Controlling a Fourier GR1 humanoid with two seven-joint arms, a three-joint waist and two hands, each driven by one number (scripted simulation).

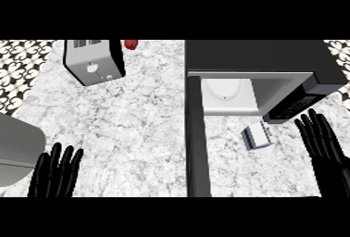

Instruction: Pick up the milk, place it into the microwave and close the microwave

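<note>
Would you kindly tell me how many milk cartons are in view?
1. The milk sits on the counter just in front of the open microwave, left of the right hand. Another could hide deeper inside the microwave.

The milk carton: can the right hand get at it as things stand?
Probably yes: the milk carton sits near the open right hand, only bare counter between them; the microwave door stands to the left of it.

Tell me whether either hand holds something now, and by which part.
Nothing is held. The left hand and the right hand are both open, fingers straight, and the milk sits on the counter, apart from both.
</note>
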